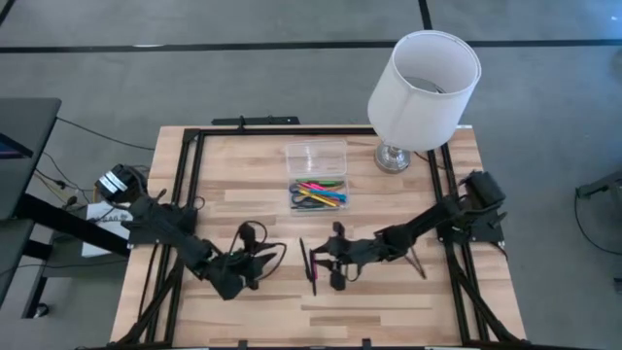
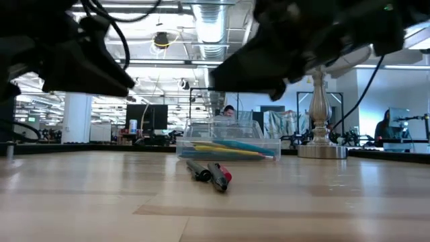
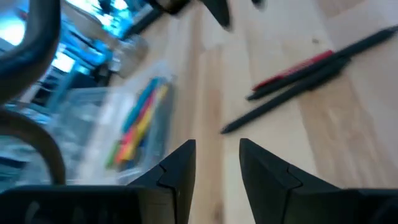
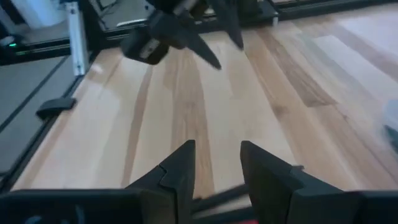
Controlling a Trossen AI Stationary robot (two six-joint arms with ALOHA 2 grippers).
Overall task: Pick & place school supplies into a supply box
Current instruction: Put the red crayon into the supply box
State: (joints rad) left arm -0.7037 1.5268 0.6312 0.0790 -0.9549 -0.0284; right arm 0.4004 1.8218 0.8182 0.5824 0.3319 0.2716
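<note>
High view has the right claw [image 1: 333, 264], spread and empty, just beside the pens [image 1: 309, 264], still needing to pinch one for the box [image 1: 317, 190]; left claw [image 1: 264, 259] spread too.

1. The left gripper [image 3: 216, 163] shows its 2 dark fingers [image 3: 180, 165] with a clear gap between them and nothing held there.
2. Ahead of them, bare light wooden table [image 3: 273, 155] fills most of the view.
3. 3 pens lie side by side on the wood: a red pen [image 3: 295, 71] and 2 black pens [image 3: 292, 93], close together and roughly parallel.
4. Off to one side sits the clear supply box [image 3: 93, 124], blurred, with colored pencils and pens [image 3: 140, 121] inside, in blue, yellow, orange and green.
5. A dark cable [image 3: 37, 99] curves along the edge.
</note>
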